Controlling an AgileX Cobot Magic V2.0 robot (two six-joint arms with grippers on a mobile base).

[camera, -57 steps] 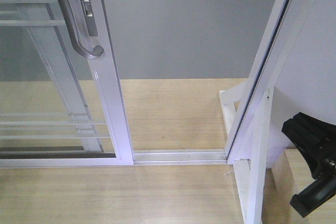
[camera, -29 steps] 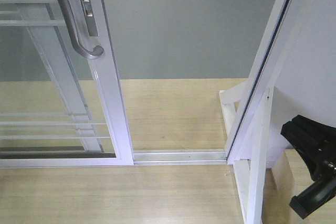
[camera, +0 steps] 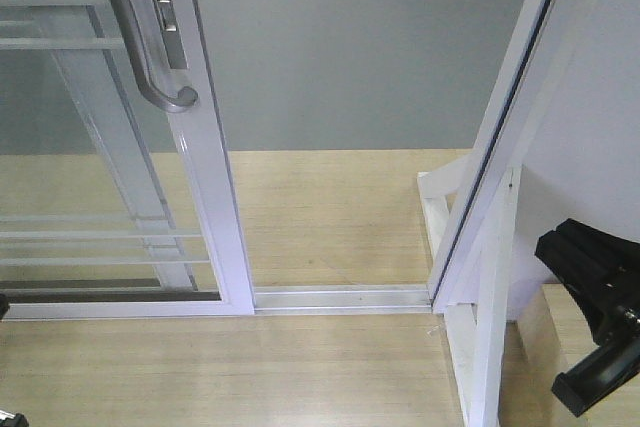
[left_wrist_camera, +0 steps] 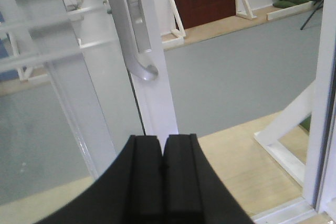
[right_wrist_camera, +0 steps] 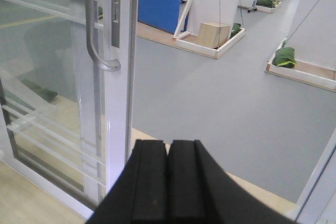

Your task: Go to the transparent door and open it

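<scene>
While the transparent door [camera: 120, 147] stands slid to the left of the floor track [camera: 340, 298], a gap lies open between its white frame and the white jamb [camera: 500, 137] to the right. Grey bar handle [camera: 140, 37] sits on the door's right stile, untouched. Left gripper [left_wrist_camera: 163, 150] has fingers pressed together, holding nothing, below the handle. Right gripper [right_wrist_camera: 168, 153] likewise closed and empty, right of the door's stile.
</scene>
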